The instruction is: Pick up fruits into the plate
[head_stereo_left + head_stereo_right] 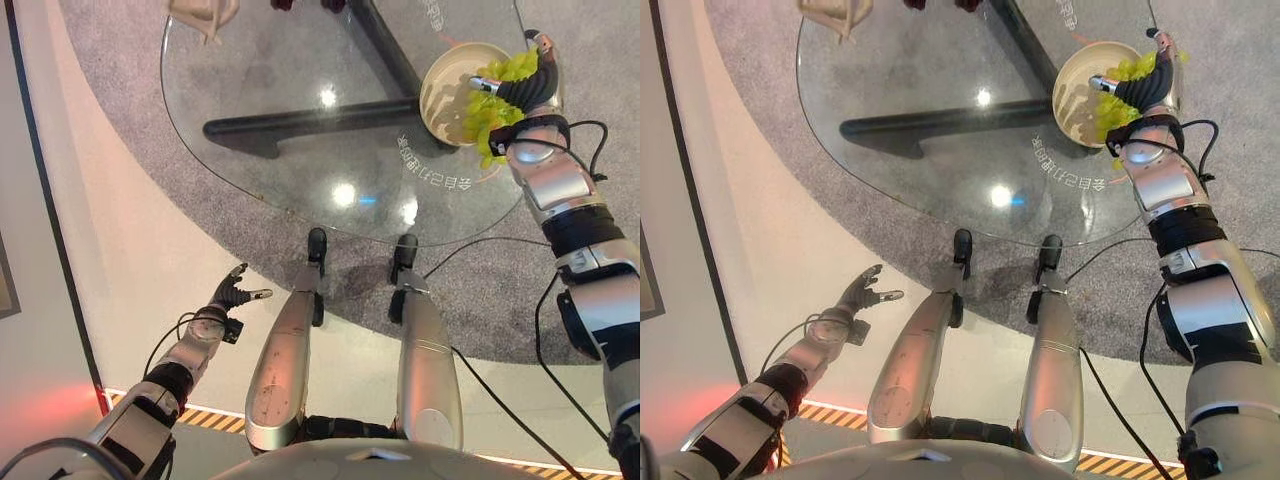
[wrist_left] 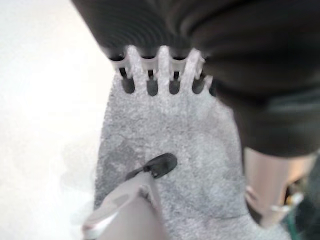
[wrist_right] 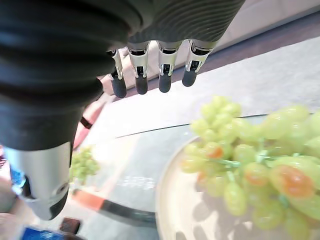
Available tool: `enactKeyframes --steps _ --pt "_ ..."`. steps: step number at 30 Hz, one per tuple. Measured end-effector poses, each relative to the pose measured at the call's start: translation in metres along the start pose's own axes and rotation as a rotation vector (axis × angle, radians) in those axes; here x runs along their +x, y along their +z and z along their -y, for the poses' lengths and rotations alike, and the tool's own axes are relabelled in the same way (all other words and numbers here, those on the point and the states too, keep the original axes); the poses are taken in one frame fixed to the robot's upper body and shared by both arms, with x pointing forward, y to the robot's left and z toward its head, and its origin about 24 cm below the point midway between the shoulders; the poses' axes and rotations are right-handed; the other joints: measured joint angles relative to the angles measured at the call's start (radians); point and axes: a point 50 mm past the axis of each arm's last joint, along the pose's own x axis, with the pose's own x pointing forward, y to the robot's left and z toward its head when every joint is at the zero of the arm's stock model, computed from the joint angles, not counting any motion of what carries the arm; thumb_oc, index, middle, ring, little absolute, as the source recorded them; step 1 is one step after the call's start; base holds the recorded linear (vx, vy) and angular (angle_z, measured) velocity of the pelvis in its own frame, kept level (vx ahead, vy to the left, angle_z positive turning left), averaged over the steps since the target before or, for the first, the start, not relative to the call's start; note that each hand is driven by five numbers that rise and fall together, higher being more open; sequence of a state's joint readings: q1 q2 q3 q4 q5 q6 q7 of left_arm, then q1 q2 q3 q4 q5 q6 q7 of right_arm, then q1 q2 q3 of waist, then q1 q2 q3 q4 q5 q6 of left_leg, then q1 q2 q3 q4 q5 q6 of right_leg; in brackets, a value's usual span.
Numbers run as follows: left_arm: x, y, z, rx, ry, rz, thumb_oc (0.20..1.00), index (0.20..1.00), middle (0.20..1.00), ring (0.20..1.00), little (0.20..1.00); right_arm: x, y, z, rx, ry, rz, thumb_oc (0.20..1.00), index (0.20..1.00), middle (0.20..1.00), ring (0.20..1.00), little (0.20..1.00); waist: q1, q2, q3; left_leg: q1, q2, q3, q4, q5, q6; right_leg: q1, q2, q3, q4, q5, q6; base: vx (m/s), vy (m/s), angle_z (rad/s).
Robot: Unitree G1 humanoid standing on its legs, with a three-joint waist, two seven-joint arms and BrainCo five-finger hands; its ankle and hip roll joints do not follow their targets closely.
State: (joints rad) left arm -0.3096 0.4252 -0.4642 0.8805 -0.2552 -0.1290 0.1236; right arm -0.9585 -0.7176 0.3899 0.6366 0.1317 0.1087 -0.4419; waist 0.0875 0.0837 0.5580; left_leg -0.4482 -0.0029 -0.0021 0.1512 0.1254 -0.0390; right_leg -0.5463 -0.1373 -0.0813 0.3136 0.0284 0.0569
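Green grape bunch (image 3: pixel 250 165) already lies in the beige plate (image 1: pixel 445 85) on the glass table (image 1: pixel 290 150). Your right hand (image 1: pixel 528 85) hovers over it, fingers (image 3: pixel 141 75) relaxed and apart, holding nothing. Left hand (image 1: pixel 236 293) hangs idle, spread. Grapes look soft and easily bruised, likely loose on the stem; lift by the stem if you regrip.

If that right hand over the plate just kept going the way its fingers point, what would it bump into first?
Probably nothing close. The right hand hangs open over the green grapes in the plate, fingers pointing past the plate across the glass table. Its wrist view shows no obstacle ahead, though depth is unclear.
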Motion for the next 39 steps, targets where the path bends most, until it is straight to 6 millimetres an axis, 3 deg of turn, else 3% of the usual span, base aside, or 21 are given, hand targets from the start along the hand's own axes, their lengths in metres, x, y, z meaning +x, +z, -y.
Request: enactKeyframes --steps 3,8,12,14,17,21,23,24,30,39 --pt "-0.001 -0.003 0.001 -0.003 -0.005 -0.011 1.000 1.000 1.000 1.000 1.000 -0.008 -0.001 -0.004 0.027 0.028 0.031 1.000 1.000 1.000 1.000 1.000 -0.007 -0.001 -0.001 0.042 0.002 -0.004 -0.003 -0.009 0.002 0.057 0.002 -0.009 -0.025 -0.002 -0.002 -0.01 0.056 0.05" --pt "-0.003 -0.013 0.008 -0.042 -0.008 -0.054 1.000 1.000 1.000 1.000 1.000 -0.026 -0.019 -0.018 0.073 0.081 0.011 1.000 1.000 1.000 1.000 1.000 -0.015 -0.004 0.000 0.149 0.003 -0.005 -0.030 -0.018 0.005 0.176 0.005 -0.015 -0.074 0.001 0.002 0.02 0.064 0.01" --pt "-0.011 -0.032 0.010 -0.080 0.001 -0.115 1.000 1.000 1.000 1.000 1.000 -0.058 -0.044 -0.036 0.122 0.167 -0.039 1.000 1.000 1.000 1.000 1.000 -0.031 -0.029 -0.010 0.265 0.008 -0.005 -0.087 -0.020 0.007 0.297 0.011 -0.026 -0.140 0.003 0.006 0.05 0.054 0.01" --pt "-0.017 -0.044 0.010 -0.092 0.002 -0.148 1.000 1.000 1.000 1.000 1.000 -0.076 -0.057 -0.049 0.166 0.216 -0.081 1.000 1.000 1.000 1.000 1.000 -0.044 -0.062 -0.033 0.293 0.008 -0.001 -0.108 -0.022 0.006 0.329 0.012 -0.030 -0.169 0.007 0.012 0.06 0.048 -0.03" --pt "-0.019 -0.047 0.014 -0.111 -0.021 -0.155 1.000 1.000 1.000 1.000 1.000 -0.105 -0.088 -0.057 0.268 0.247 -0.198 1.000 1.000 1.000 1.000 1.000 -0.046 -0.079 -0.048 0.347 0.010 -0.003 -0.135 -0.022 0.006 0.397 0.014 -0.041 -0.211 0.014 0.013 0.08 0.047 0.08" --pt "-0.040 -0.085 0.025 -0.203 -0.048 -0.281 1.000 1.000 1.000 1.000 1.000 -0.181 -0.140 -0.084 0.431 0.405 -0.465 1.000 1.000 1.000 1.000 1.000 -0.052 -0.102 -0.167 0.420 0.015 0.001 -0.186 -0.032 0.005 0.480 0.019 -0.048 -0.284 0.020 0.022 0.15 0.029 0.00" --pt "-0.059 -0.113 0.034 -0.263 -0.064 -0.390 1.000 1.000 1.000 1.000 1.000 -0.234 -0.172 -0.099 0.517 0.467 -0.690 1.000 1.000 1.000 1.000 1.000 -0.064 -0.110 -0.239 0.481 0.016 0.001 -0.214 -0.046 0.003 0.553 0.021 -0.058 -0.333 0.017 0.025 0.16 0.020 0.03" --pt "-0.072 -0.129 0.039 -0.291 -0.077 -0.454 1.000 1.000 1.000 1.000 1.000 -0.272 -0.190 -0.106 0.560 0.500 -0.842 1.000 1.000 1.000 1.000 1.000 -0.064 -0.114 -0.300 0.507 0.016 0.001 -0.234 -0.050 0.002 0.581 0.025 -0.062 -0.358 0.016 0.026 0.13 0.015 0.04" --pt "-0.096 -0.155 0.049 -0.351 -0.108 -0.572 1.000 1.000 1.000 1.000 1.000 -0.374 -0.231 -0.102 0.609 0.538 -1.264 1.000 1.000 1.000 1.000 1.000 -0.064 -0.115 -0.403 0.564 0.019 -0.004 -0.245 -0.069 -0.003 0.661 0.032 -0.070 -0.405 0.015 0.027 0.07 0.038 0.04" --pt "-0.130 -0.185 0.067 -0.378 -0.166 -0.776 1.000 1.000 1.000 1.000 1.000 -0.454 -0.245 -0.071 0.445 0.612 -1.566 1.000 1.000 1.000 1.000 1.000 -0.092 -0.096 -0.477 0.584 0.022 0.004 -0.246 -0.078 0.006 0.678 0.026 -0.063 -0.405 0.011 0.024 0.00 0.041 -0.03"
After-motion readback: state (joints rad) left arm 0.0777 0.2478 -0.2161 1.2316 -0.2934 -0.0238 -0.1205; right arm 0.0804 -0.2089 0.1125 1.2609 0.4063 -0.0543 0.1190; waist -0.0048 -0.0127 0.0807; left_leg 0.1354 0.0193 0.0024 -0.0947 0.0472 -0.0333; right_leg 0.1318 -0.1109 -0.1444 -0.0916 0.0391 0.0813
